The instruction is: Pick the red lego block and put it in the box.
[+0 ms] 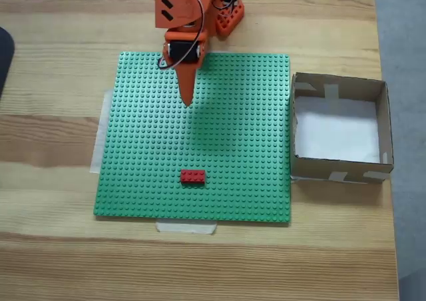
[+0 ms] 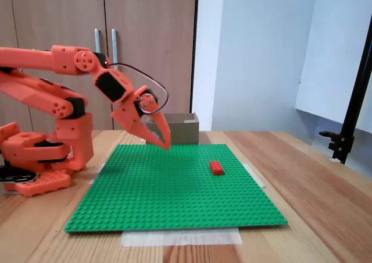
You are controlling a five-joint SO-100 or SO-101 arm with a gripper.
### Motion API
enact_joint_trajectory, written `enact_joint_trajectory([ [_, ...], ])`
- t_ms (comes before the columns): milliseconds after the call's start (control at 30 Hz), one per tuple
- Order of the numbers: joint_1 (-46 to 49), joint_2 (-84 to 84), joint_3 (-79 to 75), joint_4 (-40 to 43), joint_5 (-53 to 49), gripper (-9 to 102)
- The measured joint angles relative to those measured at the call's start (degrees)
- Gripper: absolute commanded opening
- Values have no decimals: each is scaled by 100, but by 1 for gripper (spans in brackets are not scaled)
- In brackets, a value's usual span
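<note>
The orange two-finger hand [image 1: 187,100] hung above the green studded baseplate [image 1: 233,114] with its fingers drawn to a narrow point and holding nothing. The small flat red rectangular lego block [image 1: 193,176] lay on the plate well ahead of the hand's tip, near the plate edge farthest from the arm's base, and the square brown cardboard box [image 1: 339,88] with a white bottom stood on the wooden counter [image 1: 53,134], off to the hand's side in the top-down fixed view. The step in hand appeared to be the approach; the next move would call for spreading the fingers, reaching forward over the block, and descending to straddle its narrow sides.
</note>
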Motion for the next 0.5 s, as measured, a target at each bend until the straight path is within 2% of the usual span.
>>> enact_joint_trajectory([
  [267,0,-1354,-1283,185,281,-1],
  [500,-114,-2672,-2663,668,316,-1],
])
